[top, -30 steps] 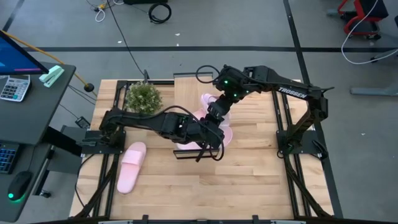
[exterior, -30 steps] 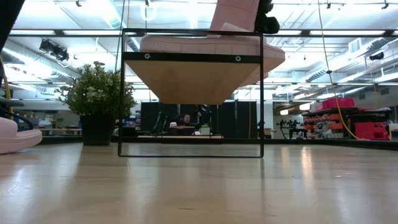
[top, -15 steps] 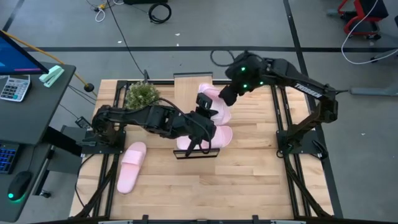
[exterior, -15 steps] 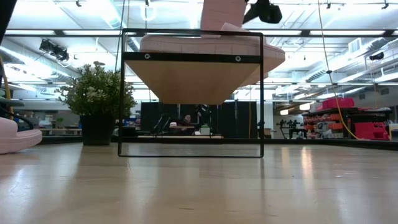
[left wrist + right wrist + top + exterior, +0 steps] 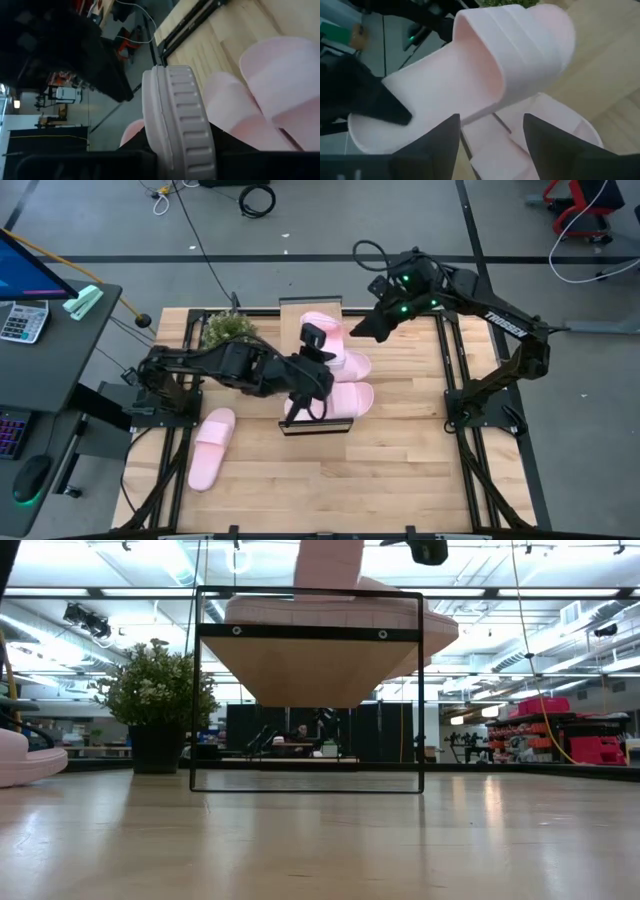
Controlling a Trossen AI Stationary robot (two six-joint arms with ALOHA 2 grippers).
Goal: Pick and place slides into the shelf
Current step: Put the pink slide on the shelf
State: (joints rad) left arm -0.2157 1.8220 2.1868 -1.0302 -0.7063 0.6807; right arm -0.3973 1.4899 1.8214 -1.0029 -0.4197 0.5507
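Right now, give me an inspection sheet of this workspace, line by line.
Surface: wooden tabletop, black frame rails along its sides.
Job's things: shelf mid-table with slides lying on it; one slide held edge-up by the left gripper; another slide loose on the tabletop.
Clutter: potted plant.
Grippers: left gripper shut on the slide; right gripper open, clear of it.
Cables: cables on the floor.
Surroundings: desk with calculator.
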